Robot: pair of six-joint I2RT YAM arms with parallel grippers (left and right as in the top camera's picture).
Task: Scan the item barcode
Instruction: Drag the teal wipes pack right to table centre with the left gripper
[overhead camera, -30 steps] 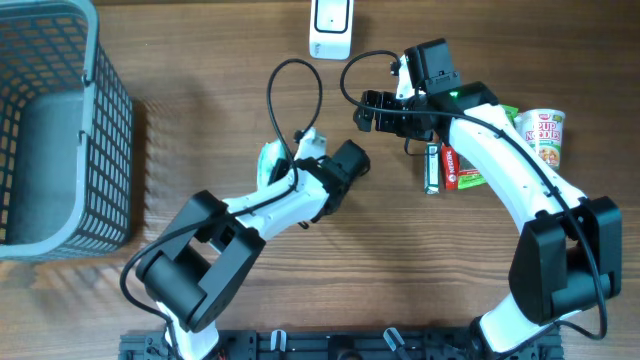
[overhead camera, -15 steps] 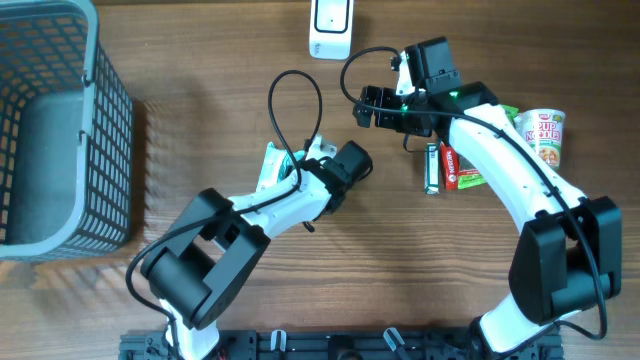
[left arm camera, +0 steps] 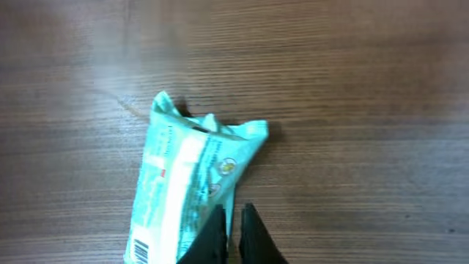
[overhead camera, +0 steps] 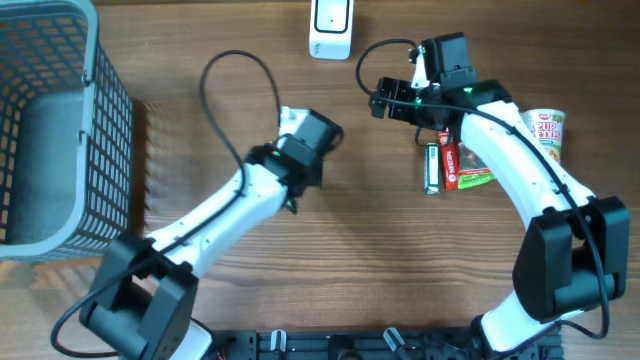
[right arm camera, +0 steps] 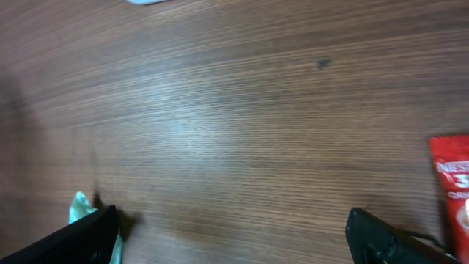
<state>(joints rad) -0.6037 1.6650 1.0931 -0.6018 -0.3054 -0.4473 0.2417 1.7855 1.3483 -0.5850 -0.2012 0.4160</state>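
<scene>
Packet (left arm camera: 183,183) teal, crinkly plastic, oblong; L jaws shut, empty, above it

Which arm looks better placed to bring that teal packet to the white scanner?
Left. The left hand is shut and empty above the teal packet, barcode showing, not far from the white scanner. The right hand is open and empty.

Left gripper (left arm camera: 233,220) is pinched closed; right gripper (right arm camera: 231,233) is spread wide.
</scene>
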